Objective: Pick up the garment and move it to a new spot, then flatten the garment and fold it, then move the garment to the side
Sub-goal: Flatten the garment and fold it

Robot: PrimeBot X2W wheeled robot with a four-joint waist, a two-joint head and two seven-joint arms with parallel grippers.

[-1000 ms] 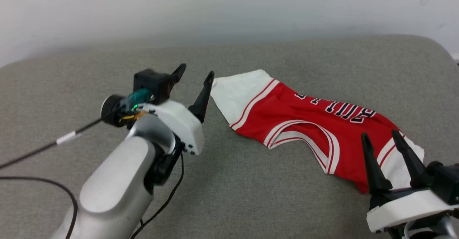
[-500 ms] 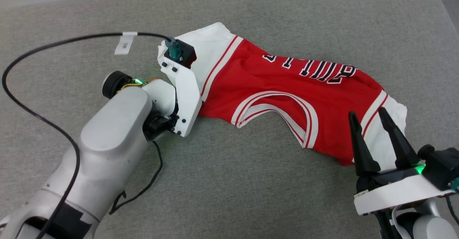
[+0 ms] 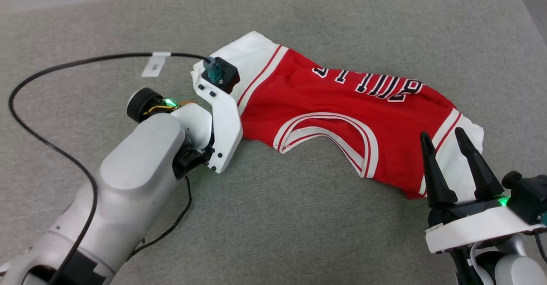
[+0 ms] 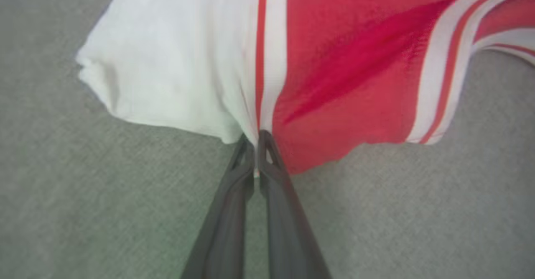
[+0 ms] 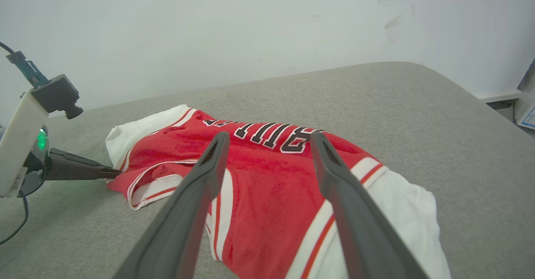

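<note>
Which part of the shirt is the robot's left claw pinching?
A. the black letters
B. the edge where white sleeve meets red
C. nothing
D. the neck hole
B: the left claw is shut on the edge of the garment, right at the striped seam between white sleeve and red body.

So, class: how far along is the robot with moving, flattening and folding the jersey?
Done: the left jaws are shut on the garment at its edge beside one white sleeve. In hand: the pick-up; the garment lies rumpled on the grey cushion. To do: the right jaws stand open near the other sleeve, gripping nothing; lifting, moving, flattening, folding and setting aside are to come.
</note>
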